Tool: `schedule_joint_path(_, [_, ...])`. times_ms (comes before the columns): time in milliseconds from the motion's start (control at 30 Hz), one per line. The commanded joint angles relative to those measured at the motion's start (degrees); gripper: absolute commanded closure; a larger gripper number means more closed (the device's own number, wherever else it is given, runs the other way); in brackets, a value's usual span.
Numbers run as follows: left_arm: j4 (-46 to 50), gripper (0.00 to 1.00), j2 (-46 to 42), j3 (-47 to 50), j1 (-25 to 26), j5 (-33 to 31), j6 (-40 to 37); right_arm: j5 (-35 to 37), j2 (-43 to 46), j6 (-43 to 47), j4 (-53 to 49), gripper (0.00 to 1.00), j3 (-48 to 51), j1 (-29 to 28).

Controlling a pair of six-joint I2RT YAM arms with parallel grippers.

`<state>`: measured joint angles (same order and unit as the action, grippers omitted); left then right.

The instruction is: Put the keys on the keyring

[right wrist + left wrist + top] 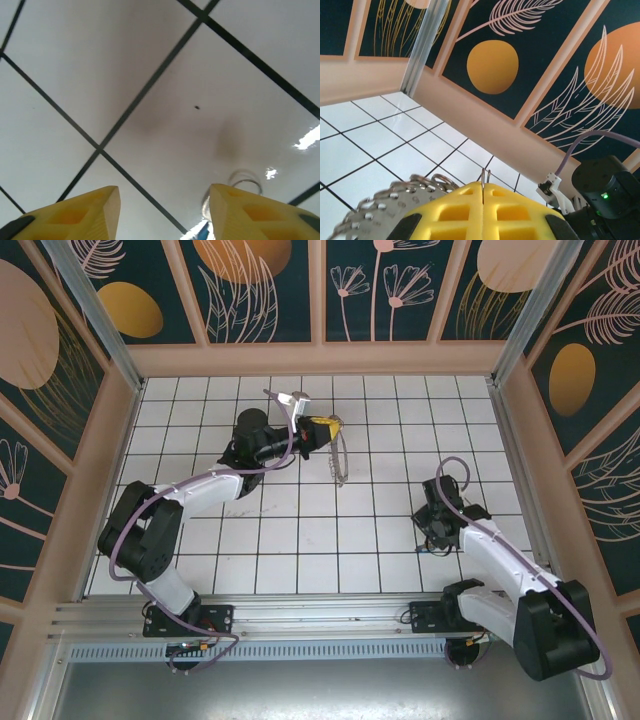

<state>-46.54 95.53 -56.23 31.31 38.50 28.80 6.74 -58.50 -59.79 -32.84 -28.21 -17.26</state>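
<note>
Left gripper (322, 430) pinched tight, yellow fingertips (465, 192) pressed together with a thin metal edge of the keyring (385, 202) caught in the seam between them. From the left wrist view the rest of the loop curls off to the left of and below the fingers, a pale strap studded with small beads and holes. From above, the keyring (341, 460) hangs down from the jaws, clear of the white tiled tabletop (380, 560).

Right gripper (440, 530) well apart from the left, pointing down at the tiles. Its fingers stand at a middling spread, and bare tile, a dark grout line and part of the keys show between them. Right gripper (164, 192) holds nothing.

Keys (204, 220) lie on the tile just beside the inner edge of the right-hand finger in the right wrist view: a small pale ring and a blue bit (blurred, no detail to read). Whether they touch that finger, cannot tell.
</note>
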Motion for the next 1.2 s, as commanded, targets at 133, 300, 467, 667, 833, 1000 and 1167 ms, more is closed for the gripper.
schedule_joint_path(133, [-6.10, 1.00, -1.53, 0.16, 0.29, 1.07, 1.44, 1.72, -0.58, -3.71, -4.12, 0.47, 0.98, -0.35])
schedule_joint_path(300, [-6.02, 1.00, -1.52, 0.15, 0.33, 0.79, 1.52, 0.37, -3.74, -3.43, -1.63, 0.46, 1.66, -0.36])
schedule_joint_path(467, [-5.92, 1.00, -1.83, 0.15, 0.29, 0.70, 1.69, -0.33, -7.51, -2.73, 0.16, 0.46, 1.05, -0.31])
schedule_joint_path(667, [-5.84, 1.00, -2.45, 2.27, 0.31, 0.08, 1.52, -2.61, -9.48, -1.10, 4.09, 0.55, 1.14, -0.17])
schedule_joint_path(833, [-5.36, 1.00, -2.62, 2.17, 0.33, 0.17, 1.51, -4.58, -9.35, 0.09, 7.31, 0.76, 0.79, -0.15])
schedule_joint_path(1000, [-4.28, 1.00, -2.99, 1.82, 0.30, 0.18, 1.09, -5.60, -10.78, 2.34, 11.03, 0.98, -0.87, -0.19])
schedule_joint_path(1167, [-3.13, 1.00, -3.93, 1.82, 0.27, 0.00, 0.55, -7.61, -13.97, 5.73, 14.71, 1.00, -4.09, -0.19])
